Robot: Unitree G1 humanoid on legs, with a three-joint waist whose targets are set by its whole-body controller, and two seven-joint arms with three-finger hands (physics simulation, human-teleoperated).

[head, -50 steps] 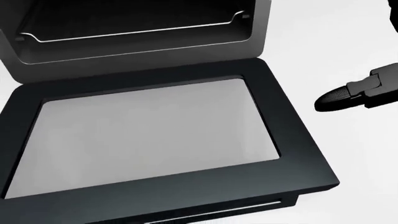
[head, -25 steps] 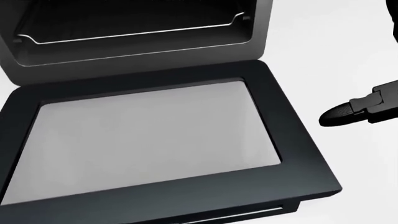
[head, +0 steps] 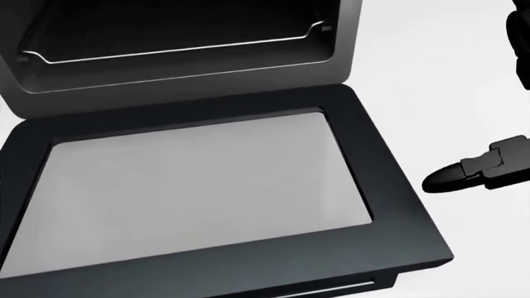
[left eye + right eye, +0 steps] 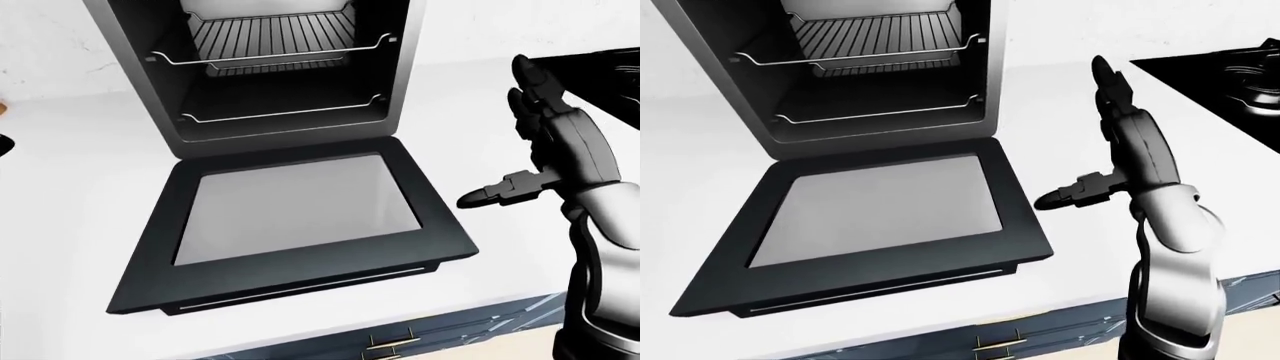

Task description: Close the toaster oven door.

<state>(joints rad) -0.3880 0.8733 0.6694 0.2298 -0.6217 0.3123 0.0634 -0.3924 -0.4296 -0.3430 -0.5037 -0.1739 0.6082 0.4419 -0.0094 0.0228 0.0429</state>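
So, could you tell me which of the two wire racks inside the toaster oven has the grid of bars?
The upper rack: its close-set bars show clearly, while the lower rack shows only its wire edge.

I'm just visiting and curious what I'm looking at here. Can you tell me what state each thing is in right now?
Toaster oven door: fully open, lying flat on the counter.
Toaster oven: open, nothing on its racks.
Upper rack: slid in, bare.
Lower rack: slid in, bare.
Right hand: open, fingers spread, beside the door's right edge, not touching it.
Left hand: not in view.
Stove: too little shows to tell.
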